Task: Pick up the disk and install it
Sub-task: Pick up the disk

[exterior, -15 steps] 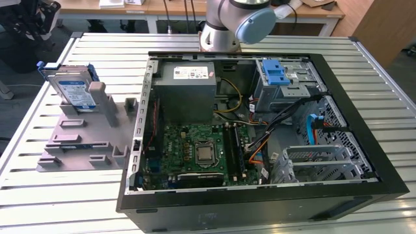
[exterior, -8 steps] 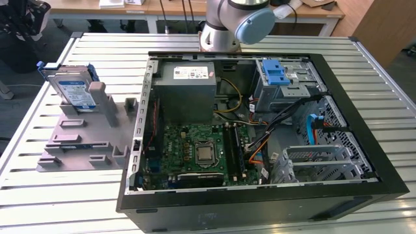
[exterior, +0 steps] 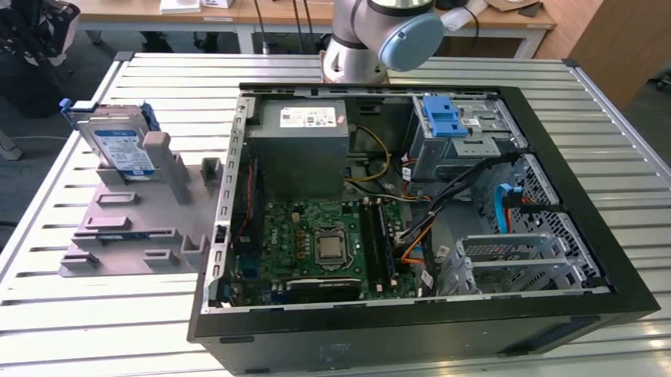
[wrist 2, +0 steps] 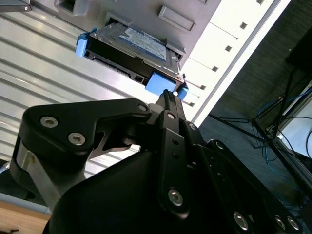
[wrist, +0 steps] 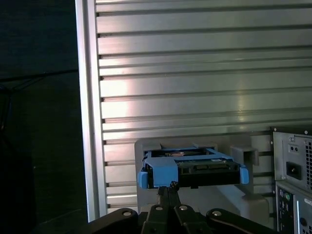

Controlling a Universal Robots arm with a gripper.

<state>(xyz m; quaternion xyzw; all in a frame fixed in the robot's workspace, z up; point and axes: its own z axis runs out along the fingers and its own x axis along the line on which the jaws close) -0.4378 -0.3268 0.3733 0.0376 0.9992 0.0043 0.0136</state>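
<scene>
The disk (exterior: pixel 119 146), a silver drive with a blue-and-white label in a blue carrier, stands on edge in a grey holder (exterior: pixel 131 228) on the table, at the exterior view's left. In both wrist views the disk (wrist 2: pixel 127 45) (wrist: pixel 192 169) lies just beyond my gripper (wrist 2: pixel 168 95) (wrist: pixel 169 187). The two black fingers meet at their tips with nothing between them. They stop short of the carrier's blue end and do not touch it.
The open computer case (exterior: pixel 545 314) fills the table's middle, with a grey power-supply box (exterior: pixel 304 133), a motherboard (exterior: pixel 325 243) and a grey drive cage (exterior: pixel 467 141) topped by a blue bracket (exterior: pixel 442 118). The arm's base (exterior: pixel 367 39) stands behind it. The slatted table's edge (wrist: pixel 87 122) is near the holder.
</scene>
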